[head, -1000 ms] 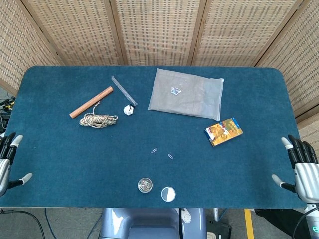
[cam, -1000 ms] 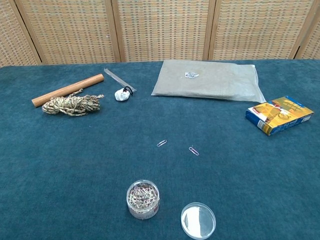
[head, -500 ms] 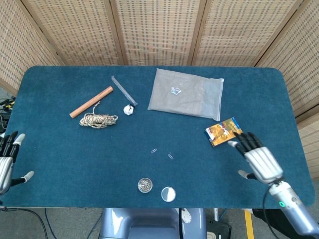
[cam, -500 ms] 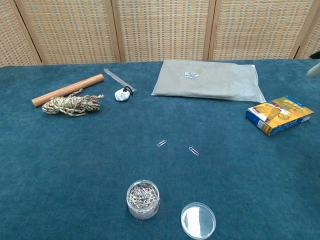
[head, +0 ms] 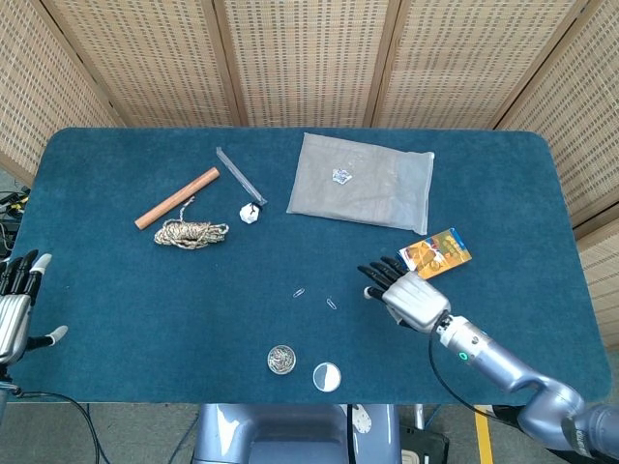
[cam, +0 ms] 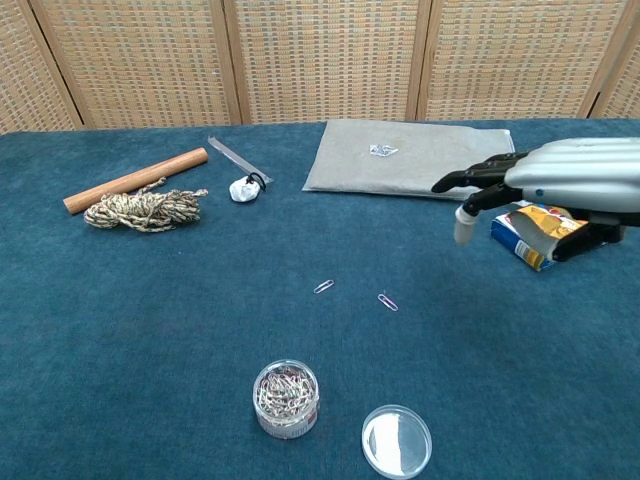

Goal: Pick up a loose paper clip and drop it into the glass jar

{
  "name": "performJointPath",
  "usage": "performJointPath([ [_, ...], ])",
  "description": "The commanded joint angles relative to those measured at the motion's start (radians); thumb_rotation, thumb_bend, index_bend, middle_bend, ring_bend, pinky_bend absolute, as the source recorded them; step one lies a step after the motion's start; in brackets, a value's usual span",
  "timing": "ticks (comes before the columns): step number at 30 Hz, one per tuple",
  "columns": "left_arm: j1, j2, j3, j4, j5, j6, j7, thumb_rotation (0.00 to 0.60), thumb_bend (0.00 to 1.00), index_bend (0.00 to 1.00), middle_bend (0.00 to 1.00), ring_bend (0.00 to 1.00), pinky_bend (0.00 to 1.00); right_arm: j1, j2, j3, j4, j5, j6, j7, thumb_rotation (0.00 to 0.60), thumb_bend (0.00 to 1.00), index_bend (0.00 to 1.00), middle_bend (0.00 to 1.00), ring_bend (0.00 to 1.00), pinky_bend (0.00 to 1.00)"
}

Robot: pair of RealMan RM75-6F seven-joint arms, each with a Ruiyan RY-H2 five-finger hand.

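1. My right hand has swung in from the table's right edge toward the middle, and it's now hovering just right of the two loose clips, fingers spread and stretched out flat, holding nothing. In the chest view it floats in front of the yellow box.
2. What that means: the reach is underway but nothing's been grabbed. The nearer paper clip lies flat on the blue cloth a short way ahead of my fingertips, and the second clip sits just beyond it to the left.
3. The glass jar sits near the front edge, already part full of clips, open, with its lid lying right beside it (so dropping one in should be the easy part; pinching a flat clip off fuzzy cloth is what I'd worry about).
4. My left hand has barely budged from the left edge, fingers apart and empty.
5. Everything else (rope, stick, bag) is exactly where it was.
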Motion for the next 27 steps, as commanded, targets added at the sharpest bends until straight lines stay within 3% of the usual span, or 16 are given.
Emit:
performJointPath([
  [1,-0.007,-0.007,-0.002,0.007,-0.015,-0.011,0.006,0.600,0.00,0.00,0.00,0.00,0.00,0.054,-0.066,0.007,0.034,0.017,-0.060,-0.041,0.600,0.90,0.31,0.00,0.00,0.00],
  [15,-0.014,-0.015,-0.004,0.012,-0.039,-0.012,0.023,0.600,0.00,0.00,0.00,0.00,0.00,0.140,-0.242,0.014,0.118,0.156,-0.144,-0.146,0.600,0.92,0.32,0.00,0.00,0.00],
  [27,-0.015,-0.016,-0.002,0.013,-0.045,-0.011,0.022,0.600,0.00,0.00,0.00,0.00,0.00,0.176,-0.315,0.024,0.165,0.276,-0.177,-0.237,0.600,0.92,0.32,0.00,0.00,0.00],
])
